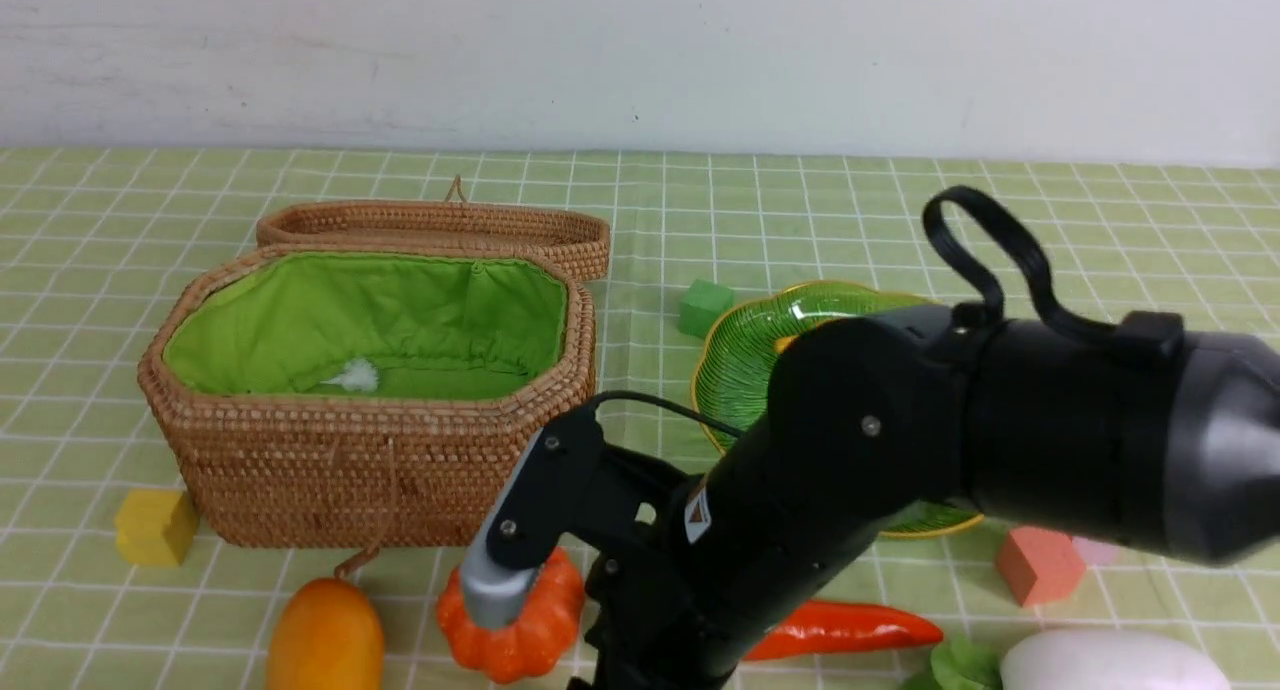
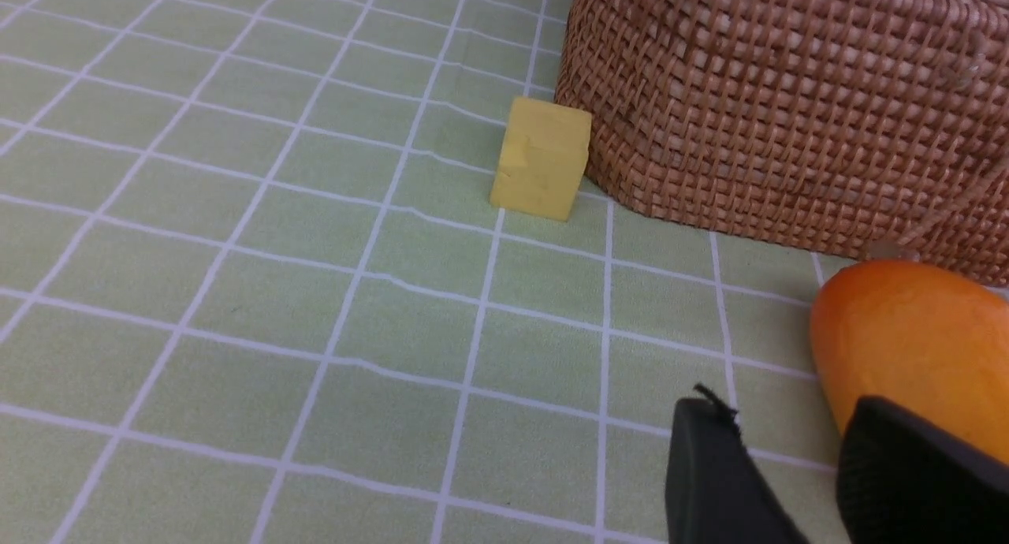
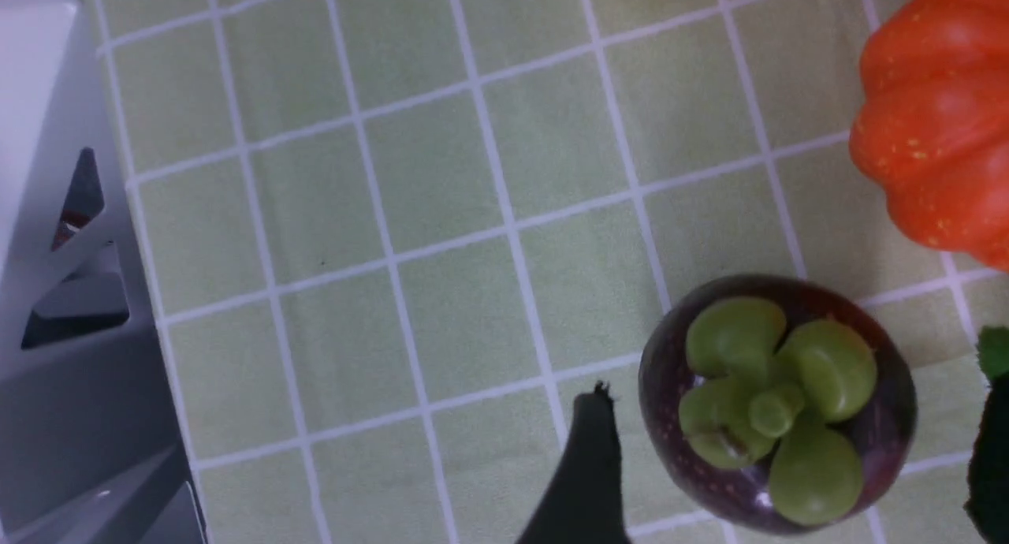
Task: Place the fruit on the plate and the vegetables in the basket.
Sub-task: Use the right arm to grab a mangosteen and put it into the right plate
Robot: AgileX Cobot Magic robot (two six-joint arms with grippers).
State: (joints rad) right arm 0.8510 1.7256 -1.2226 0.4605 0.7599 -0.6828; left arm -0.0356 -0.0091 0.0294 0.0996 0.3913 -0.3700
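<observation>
Your right claw [image 3: 788,449] stands wide open, with one black finger [image 3: 583,473] on either side of the maroon fruit [image 3: 776,406]. Cloth shows between each finger and the fruit, so nothing is gripped. The fruit is round, glossy and dark, topped with a lumpy green calyx. It sits on the checked tablecloth [image 3: 441,213] near the ribbed orange pumpkin [image 3: 938,126].

Your left claw [image 2: 784,418] is parted part way, with bare cloth in the gap and nothing held. One ridged pad overlaps the smooth orange-yellow mango [image 2: 914,347] in the left wrist view; whether they touch cannot be told. The mango lies in front of the woven wicker basket [image 2: 788,95], and a matt yellow cube [image 2: 542,168] stands just beside the basket's corner.

The front view shows the basket octagonal and open, lined in bright green fabric, with its wicker lid [image 1: 440,228] behind it. The plate [image 1: 745,355], ribbed translucent green glass with a gold rim, sits to the basket's right, partly hidden by the right arm [image 1: 1000,420]. A glossy tapering red chili pepper and a smooth white radish [image 1: 1110,662] lie on the cloth to the right of the pumpkin
</observation>
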